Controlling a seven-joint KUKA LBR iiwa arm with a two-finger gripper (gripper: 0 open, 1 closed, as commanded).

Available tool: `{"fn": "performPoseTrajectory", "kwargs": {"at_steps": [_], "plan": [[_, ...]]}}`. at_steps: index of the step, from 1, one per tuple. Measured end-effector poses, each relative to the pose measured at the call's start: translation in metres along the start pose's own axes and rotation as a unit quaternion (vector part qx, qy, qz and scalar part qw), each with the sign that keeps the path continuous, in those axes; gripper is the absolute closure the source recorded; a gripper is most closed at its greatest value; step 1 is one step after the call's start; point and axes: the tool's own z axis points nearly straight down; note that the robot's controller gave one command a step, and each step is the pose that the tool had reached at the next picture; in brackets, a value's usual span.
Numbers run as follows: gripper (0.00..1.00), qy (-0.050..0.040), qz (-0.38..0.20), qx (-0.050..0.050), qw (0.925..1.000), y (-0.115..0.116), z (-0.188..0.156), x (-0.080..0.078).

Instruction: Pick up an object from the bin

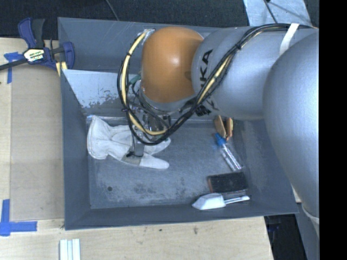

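Note:
A crumpled white work glove (111, 141) lies on the bin floor at the left. My gripper (134, 151) comes down from under the orange cover onto the glove's right part, its dark tip touching the white fabric near the glove's fingers. A clear pen with a blue cap (226, 151) lies to the right of the gripper, well apart from it.
A black rectangular block (227, 183) and a white-handled tool (218, 201) lie near the front right corner. A brown object (223, 127) is partly hidden under the arm at the right. The arm and its cover hang over the bin's back half.

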Motion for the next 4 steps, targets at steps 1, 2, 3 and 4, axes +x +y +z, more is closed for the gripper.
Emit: {"fn": "performPoseTrajectory", "kwargs": {"at_steps": [1, 2, 3, 4], "plan": [[0.00, -0.0041, 0.001, -0.001, 1.0000, -0.001, -0.005, -0.002], [1.00, -0.0025, 0.001, 0.000, 1.0000, -0.005, 0.057, -0.026], [1.00, -0.0025, 0.001, 0.000, 1.0000, -0.005, 0.057, -0.026], [1.00, -0.0037, 0.003, 0.000, 1.0000, -0.011, -0.044, -0.033]]}}
